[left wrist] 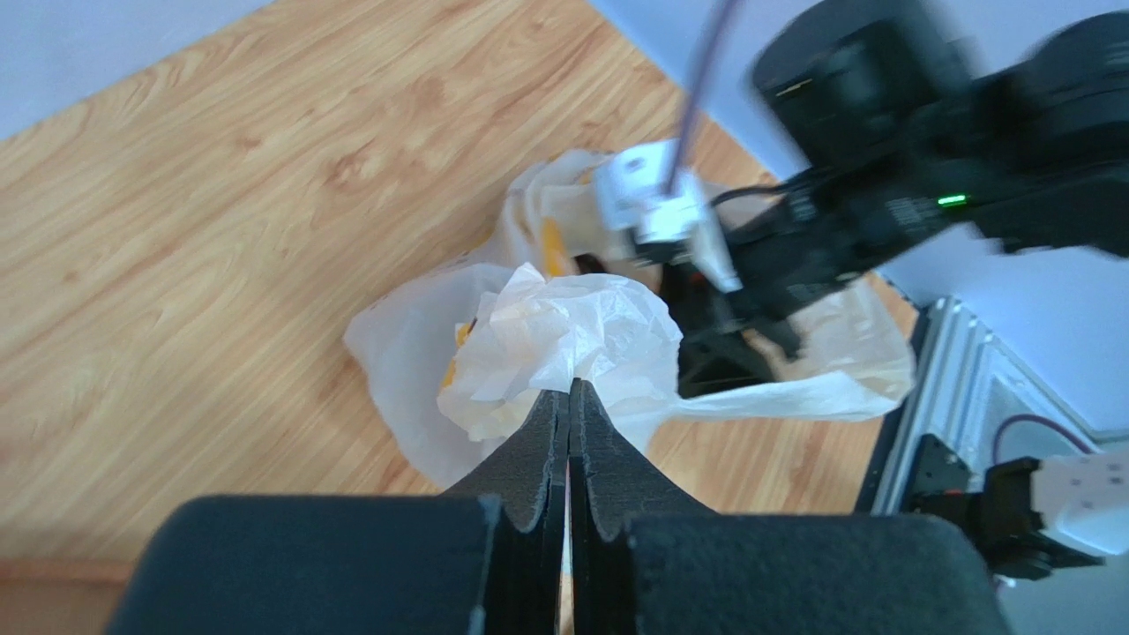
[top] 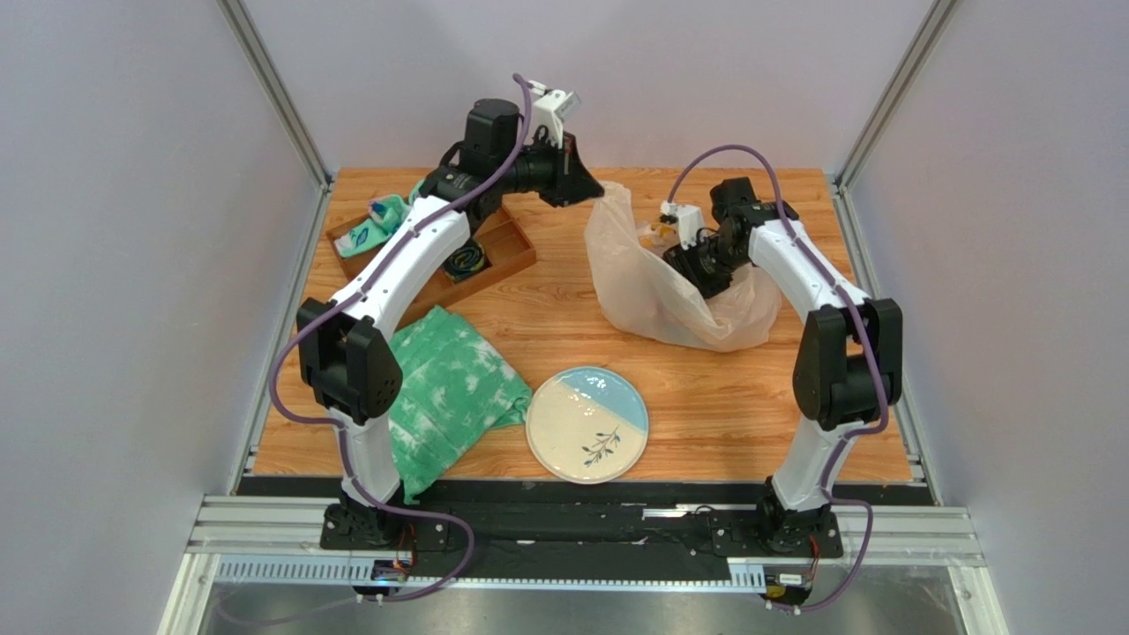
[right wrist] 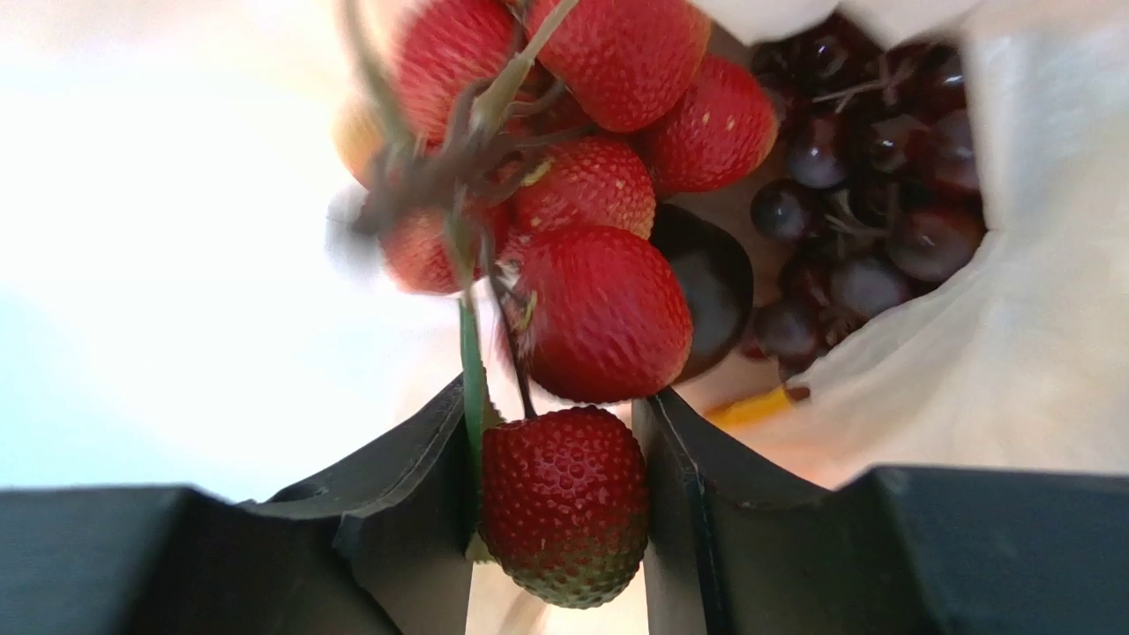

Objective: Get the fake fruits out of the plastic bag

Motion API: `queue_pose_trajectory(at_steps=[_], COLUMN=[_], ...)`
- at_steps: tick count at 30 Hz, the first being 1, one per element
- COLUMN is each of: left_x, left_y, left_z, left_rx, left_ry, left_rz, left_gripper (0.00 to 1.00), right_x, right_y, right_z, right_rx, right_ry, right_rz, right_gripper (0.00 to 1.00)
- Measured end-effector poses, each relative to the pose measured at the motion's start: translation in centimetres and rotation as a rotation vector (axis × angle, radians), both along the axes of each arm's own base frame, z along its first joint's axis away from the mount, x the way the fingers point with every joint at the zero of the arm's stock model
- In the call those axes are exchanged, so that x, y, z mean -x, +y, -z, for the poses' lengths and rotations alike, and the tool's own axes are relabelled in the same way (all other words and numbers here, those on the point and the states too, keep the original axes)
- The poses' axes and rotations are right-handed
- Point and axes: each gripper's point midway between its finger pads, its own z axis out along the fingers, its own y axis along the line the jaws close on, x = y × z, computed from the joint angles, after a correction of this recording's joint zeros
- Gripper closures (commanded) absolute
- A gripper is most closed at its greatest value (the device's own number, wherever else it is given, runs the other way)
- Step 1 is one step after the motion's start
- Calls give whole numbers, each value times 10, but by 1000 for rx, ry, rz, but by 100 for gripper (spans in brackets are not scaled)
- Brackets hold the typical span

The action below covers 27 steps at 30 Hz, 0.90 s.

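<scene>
The plastic bag stands crumpled on the wooden table, its left rim pulled up. My left gripper is shut on that rim, and the pinched film bunches just beyond its fingertips. My right gripper reaches down into the bag's mouth. In the right wrist view it is shut on one bumpy red ball of the red fruit cluster. A dark purple grape bunch and a dark round fruit lie deeper in the bag.
A green-white mottled cloth lies at the front left, and a blue-and-cream plate sits front centre. A wooden tray with small items is at the back left, under my left arm. Frame posts rise at both back corners.
</scene>
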Motion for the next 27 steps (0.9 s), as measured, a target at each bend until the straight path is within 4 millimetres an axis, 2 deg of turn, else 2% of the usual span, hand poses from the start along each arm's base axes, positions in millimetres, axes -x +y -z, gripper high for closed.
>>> queue_pose_trajectory(at_steps=[2, 4, 7, 10, 11, 12, 13, 14, 16, 20, 21, 24, 27], left_x=[-3, -3, -3, -4, -4, -3, -1, 0, 4, 19, 25, 50, 88], left_y=[4, 7, 9, 10, 10, 9, 8, 8, 7, 13, 17, 34, 58], left_z=[14, 27, 33, 33, 33, 33, 32, 33, 32, 29, 25, -4, -51], left_rx=[-30, -57, -71, -67, -66, -65, -61, -62, -58, -87, -96, -106, -86], left_ry=[15, 40, 57, 57, 57, 59, 64, 61, 63, 74, 71, 19, -97], left_rz=[-21, -34, -39, -38, -35, -31, -23, -13, 10, 36, 37, 35, 11], left_gripper=[100, 100, 100, 98, 80, 70, 54, 45, 35, 32, 32, 31, 30], right_x=[5, 8, 16, 23, 24, 24, 23, 21, 17, 7, 4, 2, 9], right_y=[0, 1, 1, 0, 1, 1, 1, 1, 3, 7, 9, 14, 20], right_z=[-20, -50, -113, -165, -178, -186, -194, -198, -201, -215, -223, -255, -295], right_rx=[-13, -33, -74, -107, -116, -121, -126, -132, -143, -165, -174, -201, -229], right_ry=[-47, -131, -323, -476, -513, -539, -561, -570, -577, -593, -612, -688, -785], right_rz=[-20, -30, -32, -30, -29, -28, -25, -18, 1, 32, 35, 28, 7], right_gripper=[82, 83, 83, 83, 83, 83, 83, 84, 84, 84, 84, 84, 83])
